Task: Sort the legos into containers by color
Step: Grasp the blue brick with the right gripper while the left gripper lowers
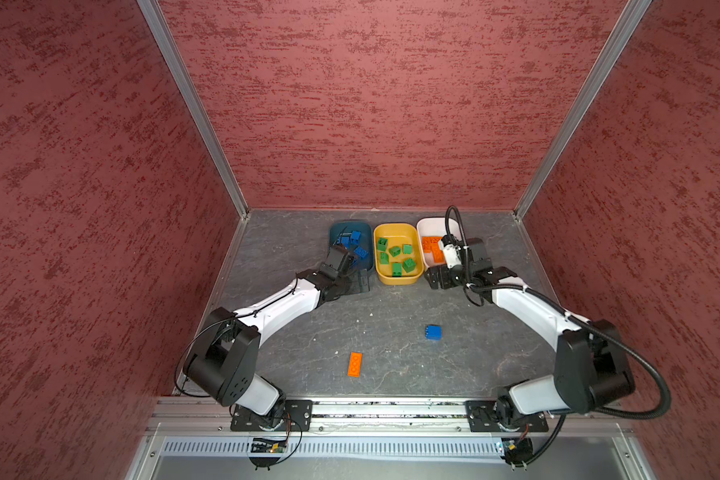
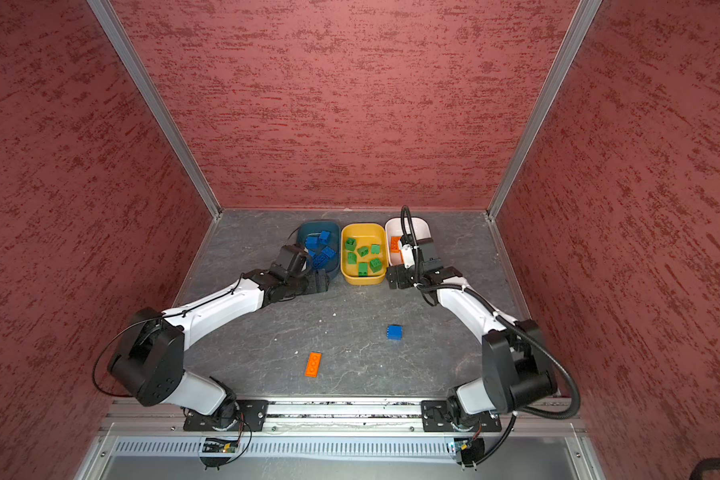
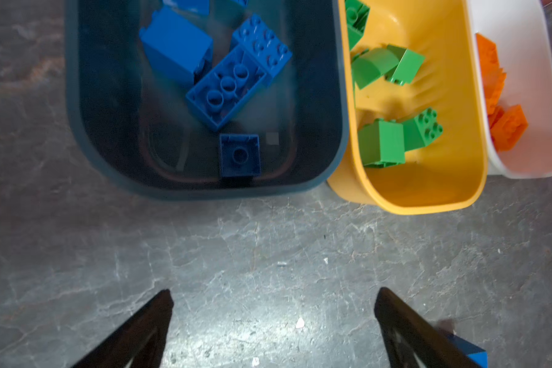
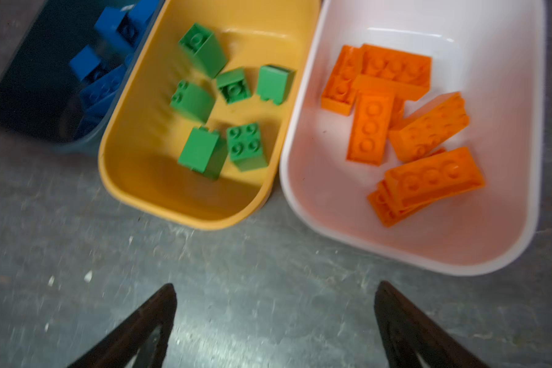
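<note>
top views both show 2 strays on the tabletop (image 1: 391, 303): blue brick (image 1: 433, 332) base-ward of the right end effector (image 4: 274, 285), orange brick (image 1: 355, 364), long axis pointing toward the containers (image 1: 398, 280), farther base-ward of the left end effector (image 3: 274, 291); both spread, empty.

In both top views the right arm (image 1: 524, 301) covers much of the white tub (image 1: 433, 227) (orange legos (image 1: 432, 243) half hidden).

Orange bricks (image 4: 368, 127), white tub (image 4: 459, 248)
</note>
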Available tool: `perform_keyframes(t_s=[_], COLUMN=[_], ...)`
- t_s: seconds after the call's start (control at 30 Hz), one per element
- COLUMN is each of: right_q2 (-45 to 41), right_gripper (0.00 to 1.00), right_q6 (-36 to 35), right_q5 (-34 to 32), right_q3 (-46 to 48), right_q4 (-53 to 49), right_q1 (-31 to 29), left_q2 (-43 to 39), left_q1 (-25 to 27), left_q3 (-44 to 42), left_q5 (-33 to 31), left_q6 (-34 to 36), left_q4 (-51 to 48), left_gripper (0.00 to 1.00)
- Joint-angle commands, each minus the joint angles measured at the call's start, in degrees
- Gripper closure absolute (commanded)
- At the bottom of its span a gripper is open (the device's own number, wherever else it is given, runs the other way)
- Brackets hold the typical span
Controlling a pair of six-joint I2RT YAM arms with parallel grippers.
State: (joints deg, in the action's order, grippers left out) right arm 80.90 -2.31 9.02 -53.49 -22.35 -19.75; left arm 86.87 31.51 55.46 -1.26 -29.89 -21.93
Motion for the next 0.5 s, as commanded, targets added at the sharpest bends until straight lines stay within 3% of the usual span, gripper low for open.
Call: perform_keyframes(t_s=[0.0,0.2,0.33,0.47], right_q2=[-3.54,-4.36,-3.37,-0.25], right_gripper=[0.02,0.01,0.01,0.02], right_q6=[-15.79,-33.29,-35.93,-37.01], right_q5=[1.03,0.12,3.81,2.29], right_q3=[1.96,6.23,7.61,8.45], right_q4=[-12.43,-17.33,-14.9,-13.66], right_q1=[-4.43,-8.38,-9.8,-11.31], left_q2=[-1.53,-2.71,-5.17,-8.02], left_q1=[2.13,6.74,11.61,15.55], left_q3=[-0.71,-2.45,-5.36,-9.28], left_q5=[0.99,0.03,0.23,0.27], left_q6=[-0.81,-3.42,-6.91,-10.46], left_q4=[-1.89,-10.28,-15.47,-16.22], left_gripper=[0.0,0.01,0.01,0.0])
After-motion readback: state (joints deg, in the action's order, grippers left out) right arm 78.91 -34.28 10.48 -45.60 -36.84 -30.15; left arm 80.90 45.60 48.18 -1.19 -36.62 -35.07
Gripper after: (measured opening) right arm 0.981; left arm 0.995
